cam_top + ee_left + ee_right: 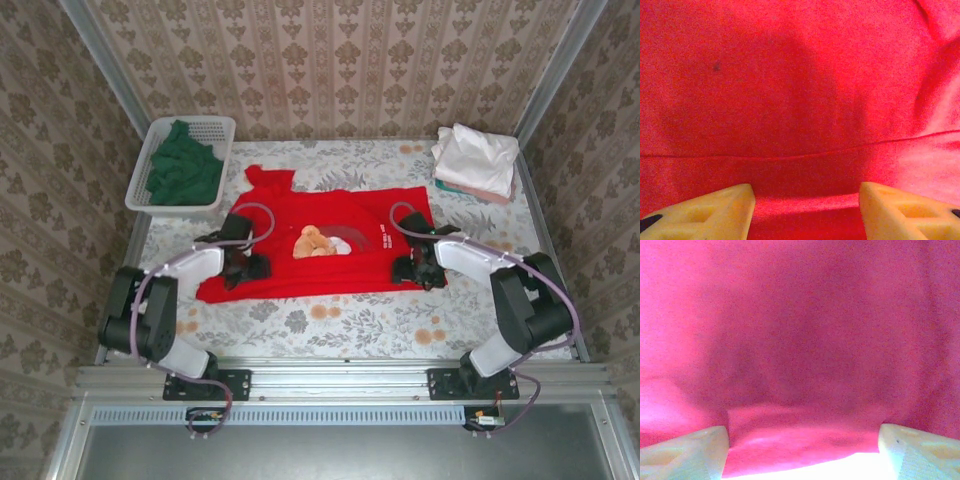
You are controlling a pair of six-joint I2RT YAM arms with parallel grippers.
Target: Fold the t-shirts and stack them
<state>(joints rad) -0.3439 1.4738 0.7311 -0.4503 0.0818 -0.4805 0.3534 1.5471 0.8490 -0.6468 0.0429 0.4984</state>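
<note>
Overhead, left hand (245, 268) and right hand (412, 270) touch red t-shirt (300, 282); close-up, fingers (705, 212) apart.

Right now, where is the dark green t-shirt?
In the top view, the dark green t-shirt lies bunched in the white mesh basket at the far left of the table, just beyond the spread red t-shirt.

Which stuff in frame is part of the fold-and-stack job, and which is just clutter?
Job: red t-shirt, spread flat; dark green t-shirt, bunched, far left; folded pale shirts, stacked far right.
Just lying about: white mesh basket; floral table.
</note>
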